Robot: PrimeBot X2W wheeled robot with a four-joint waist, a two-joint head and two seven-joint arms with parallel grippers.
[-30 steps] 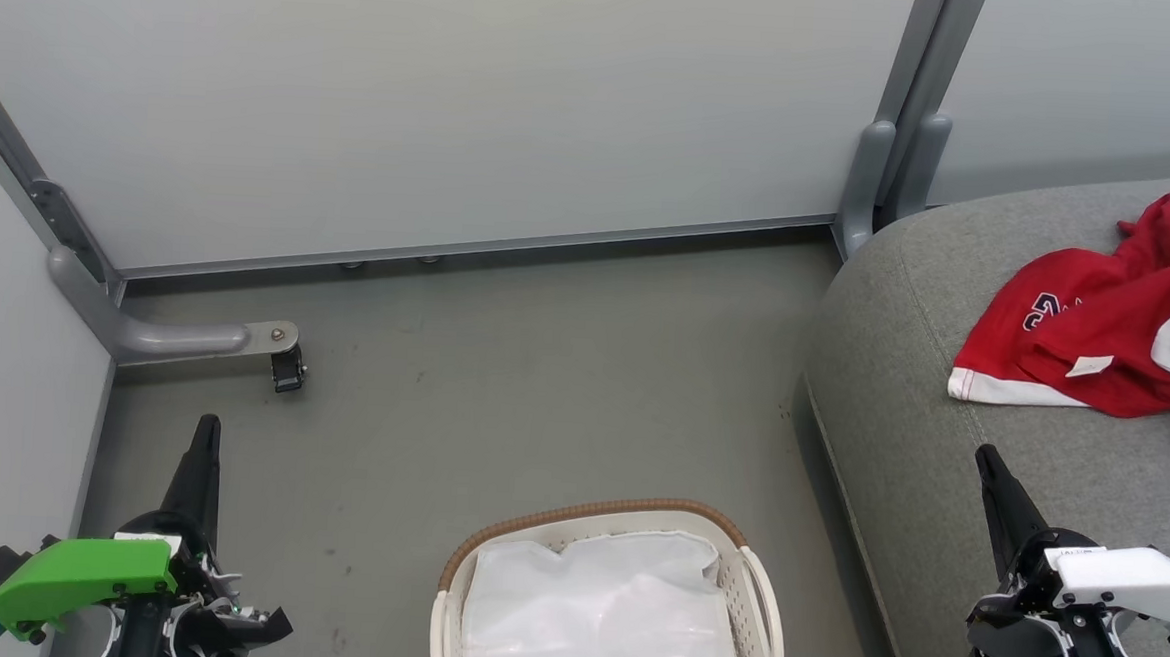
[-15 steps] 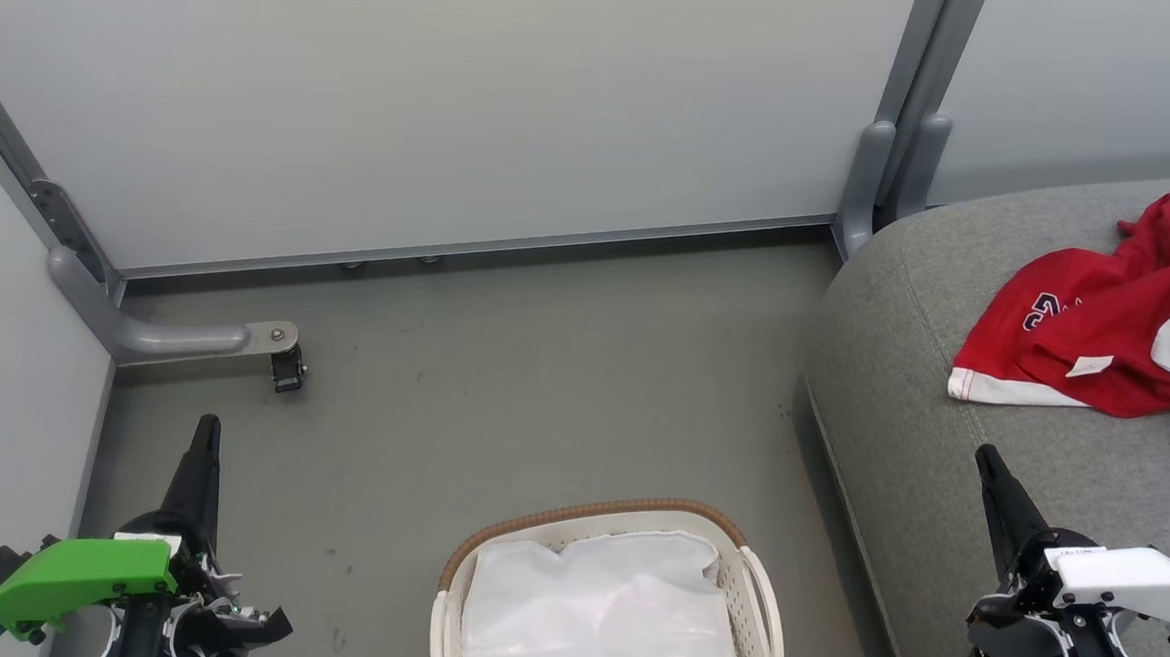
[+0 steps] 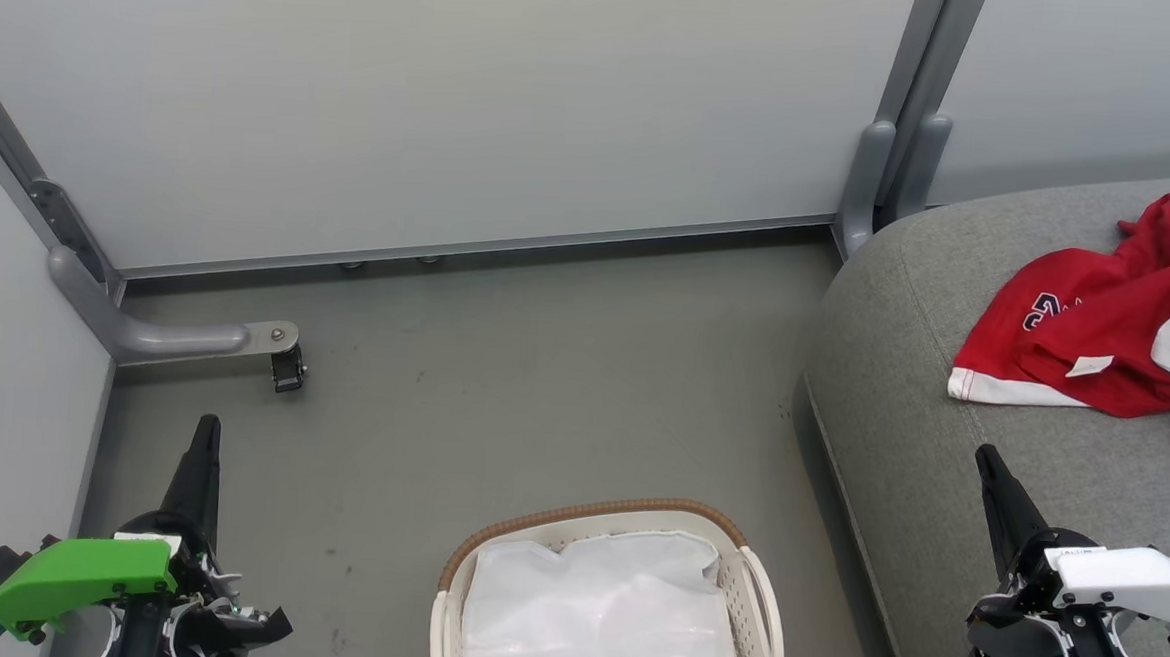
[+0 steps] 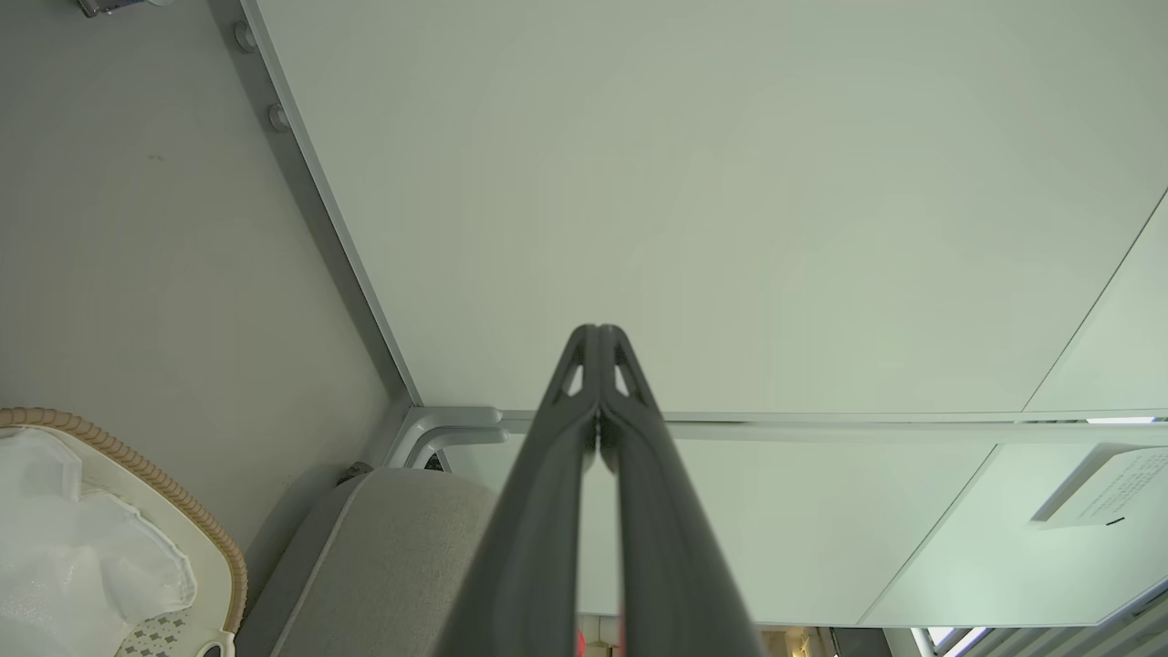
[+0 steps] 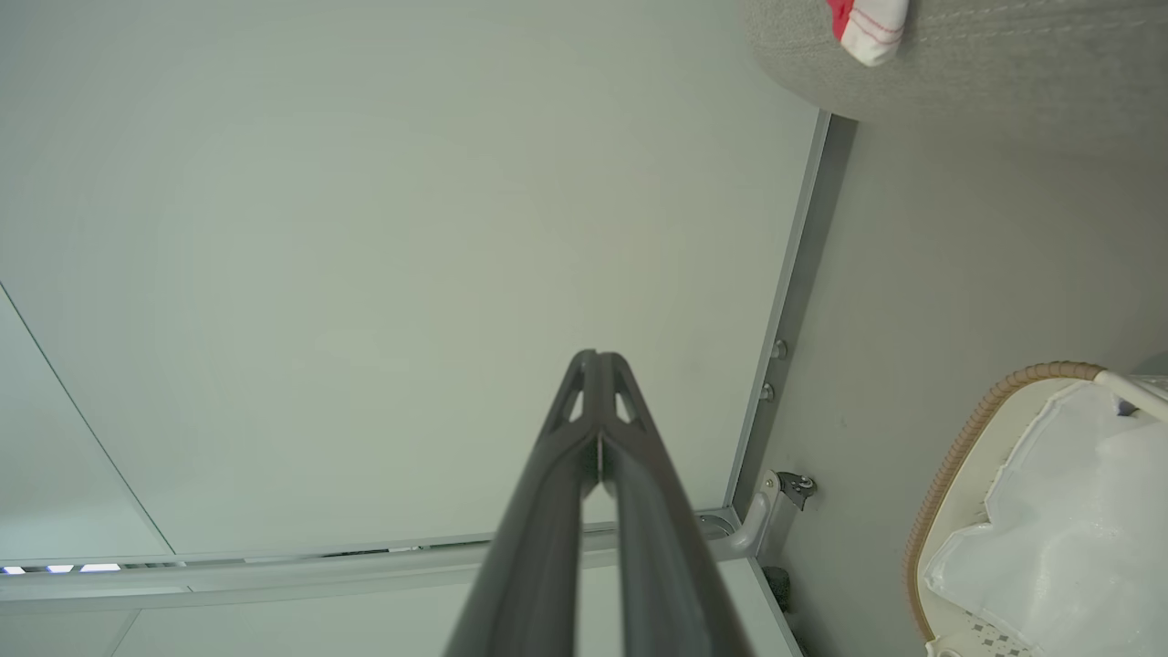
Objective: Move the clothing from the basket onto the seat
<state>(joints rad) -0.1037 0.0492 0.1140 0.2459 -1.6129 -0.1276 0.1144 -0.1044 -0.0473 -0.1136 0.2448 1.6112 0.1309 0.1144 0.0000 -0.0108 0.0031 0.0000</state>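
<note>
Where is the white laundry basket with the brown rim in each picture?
Head view: the oval white plastic basket with brown woven rim is at the bottom centre.
Left wrist view: the basket is in the lower left corner.
Right wrist view: the basket is at the lower right edge.
Shared landmark: the grey fabric sofa beside it.

The floor carries the basket at the near edge and the seat at the right, with a strip of floor between them. The clothing lies crumpled directly on the seat's top surface. A caster foot of the partition rests on the floor at the left.
</note>
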